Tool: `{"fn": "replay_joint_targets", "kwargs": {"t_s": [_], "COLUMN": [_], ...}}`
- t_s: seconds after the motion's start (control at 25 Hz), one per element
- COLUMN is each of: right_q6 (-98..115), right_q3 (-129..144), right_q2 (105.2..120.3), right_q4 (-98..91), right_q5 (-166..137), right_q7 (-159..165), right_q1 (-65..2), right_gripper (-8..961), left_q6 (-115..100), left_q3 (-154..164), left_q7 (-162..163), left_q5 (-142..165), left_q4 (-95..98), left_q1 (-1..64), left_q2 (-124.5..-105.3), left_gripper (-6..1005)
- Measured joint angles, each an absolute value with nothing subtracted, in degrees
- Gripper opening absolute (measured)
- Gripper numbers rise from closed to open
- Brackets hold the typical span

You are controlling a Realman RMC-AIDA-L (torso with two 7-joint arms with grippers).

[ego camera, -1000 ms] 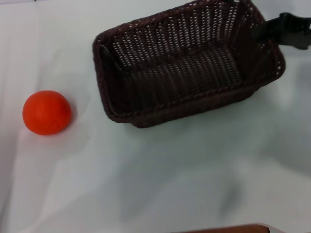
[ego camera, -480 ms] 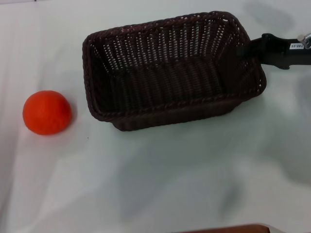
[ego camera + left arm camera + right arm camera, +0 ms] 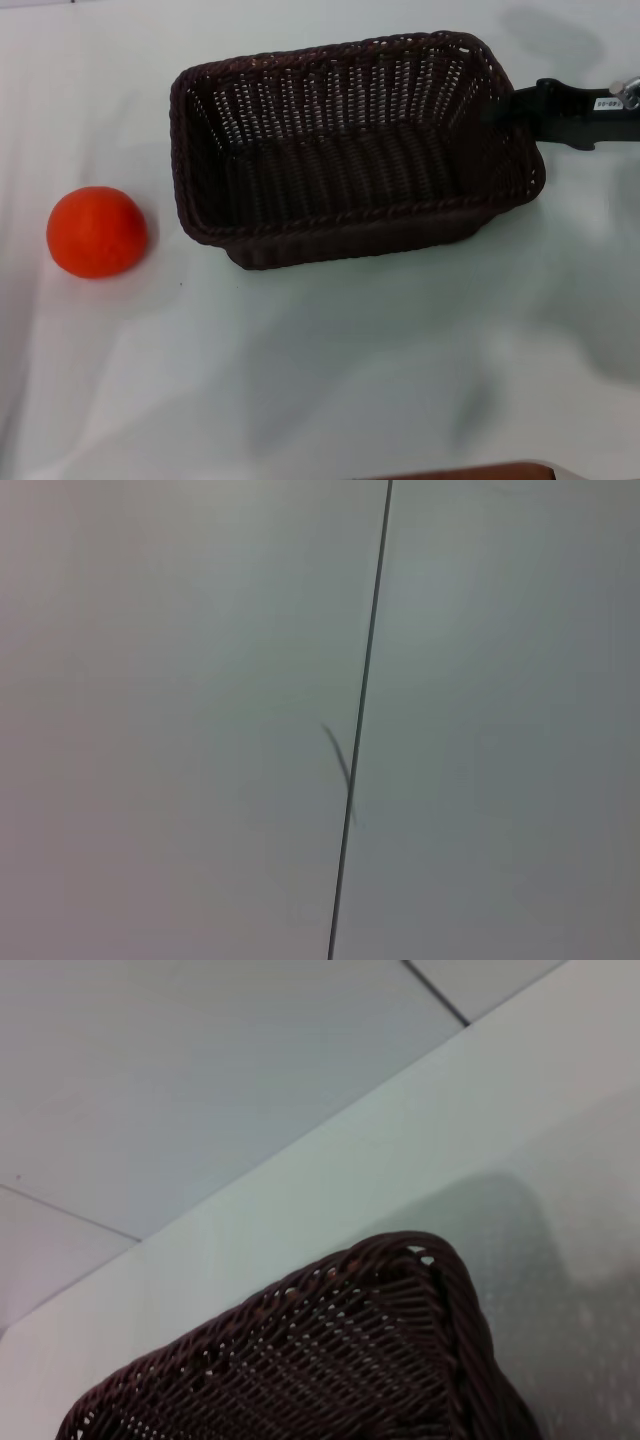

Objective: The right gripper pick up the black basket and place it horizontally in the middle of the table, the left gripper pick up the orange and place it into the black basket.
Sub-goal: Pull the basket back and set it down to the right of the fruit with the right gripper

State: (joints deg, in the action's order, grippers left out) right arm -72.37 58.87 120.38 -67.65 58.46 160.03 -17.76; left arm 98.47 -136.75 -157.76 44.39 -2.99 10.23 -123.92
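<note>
The orange (image 3: 97,231) sits alone on the table (image 3: 330,370), far over on the left side. It is well apart from the right gripper (image 3: 515,103), with the whole basket lying between them. Nothing touches the orange.

Next comes the dark brown basket (image 3: 350,150). It rests flat on the white cloth with its open top facing up and its long side running across the table. There is nothing inside it. Its near left corner points toward the orange, with a strip of bare cloth between the two.

At the basket's right end is the right gripper. It reaches in from the right side and meets the short wall of the basket at the rim. Its fingers are dark against the dark weave, so I cannot tell if they are pinching the rim or have let go. The right wrist view shows a rounded corner of the basket (image 3: 330,1360) close up.

The left gripper does not show anywhere, and its wrist view shows only a pale flat surface with one thin dark line.
</note>
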Motion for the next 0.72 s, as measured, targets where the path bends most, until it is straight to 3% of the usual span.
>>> {"fn": "replay_joint_targets", "kwargs": {"t_s": [0.08,0.28,0.4,0.6,0.72], "right_q6": [-72.39,-73.15,-74.16,-77.37,-79.14], "right_q3": [59.1,58.85,58.13,54.72,51.59], "right_q2": [120.34,120.18,120.0,119.72,119.63], "right_q4": [-67.57,-67.98,-68.67,-71.35,-72.97], "right_q5": [58.47,58.47,58.47,58.42,58.42], "right_q7": [159.96,159.91,159.87,159.56,157.99], "right_q1": [-17.77,-17.72,-17.88,-17.99,-18.06], "right_gripper": [210,373,602,739,736], "left_q6": [98.18,97.35,94.95,90.19,85.33], "left_q3": [-136.76,-136.83,-137.08,-134.23,-127.72], "left_q7": [-157.76,-157.67,-154.98,-146.73,-139.28], "left_q5": [44.39,44.32,44.19,44.44,44.81], "left_q4": [-2.99,-2.96,-3.04,-6.74,-13.64], "left_q1": [10.24,10.27,10.34,9.15,6.03], "left_q2": [-123.92,-123.92,-123.89,-123.24,-121.84], "left_gripper": [826,826,826,826,826]}}
